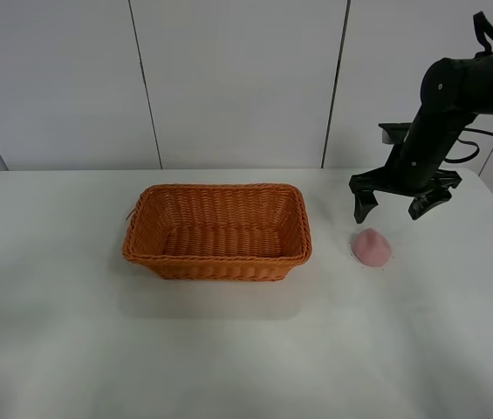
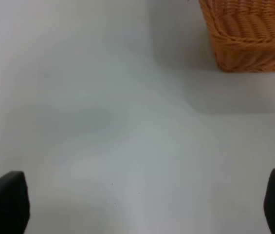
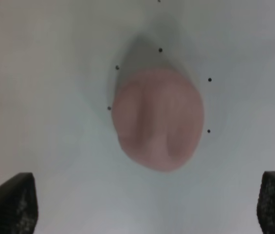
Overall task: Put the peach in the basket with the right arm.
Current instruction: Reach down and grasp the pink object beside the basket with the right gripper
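Right gripper (image 1: 391,210) open, jaws spread wide, poised over the peach (image 1: 372,247), not touching it. Peach lies on the white counter (image 1: 229,349), just right of the basket (image 1: 220,262).

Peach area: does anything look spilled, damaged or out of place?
Only a few tiny dark specks dot the table around the peach; what they are is unclear. The basket sits upright and intact.

Bright even light, soft shadows, wrist views blurred
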Controlling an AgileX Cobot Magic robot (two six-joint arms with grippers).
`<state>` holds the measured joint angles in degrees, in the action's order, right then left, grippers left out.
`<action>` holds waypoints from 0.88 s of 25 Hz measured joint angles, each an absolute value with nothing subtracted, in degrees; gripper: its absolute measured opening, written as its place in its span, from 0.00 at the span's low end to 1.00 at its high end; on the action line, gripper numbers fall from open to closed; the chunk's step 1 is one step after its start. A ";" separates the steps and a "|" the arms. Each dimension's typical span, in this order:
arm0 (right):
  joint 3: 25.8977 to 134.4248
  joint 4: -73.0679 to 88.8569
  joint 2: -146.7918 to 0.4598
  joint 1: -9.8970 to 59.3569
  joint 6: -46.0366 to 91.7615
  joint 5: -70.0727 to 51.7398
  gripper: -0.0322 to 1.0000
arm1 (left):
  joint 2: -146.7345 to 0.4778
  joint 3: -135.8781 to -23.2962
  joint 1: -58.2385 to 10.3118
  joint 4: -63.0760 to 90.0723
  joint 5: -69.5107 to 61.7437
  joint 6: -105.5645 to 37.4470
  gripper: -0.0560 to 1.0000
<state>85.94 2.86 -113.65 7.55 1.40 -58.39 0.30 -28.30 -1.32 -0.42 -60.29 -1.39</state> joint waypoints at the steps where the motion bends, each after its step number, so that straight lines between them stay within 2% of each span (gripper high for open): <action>1: 85.94 2.43 -114.08 7.55 1.01 -58.01 0.70 | 0.30 -28.30 -1.32 -0.42 -60.29 -1.39 0.99; 22: 86.06 1.00 -126.86 7.55 -0.93 -50.72 0.70 | 0.30 -28.30 -1.32 -0.42 -60.29 -1.39 0.99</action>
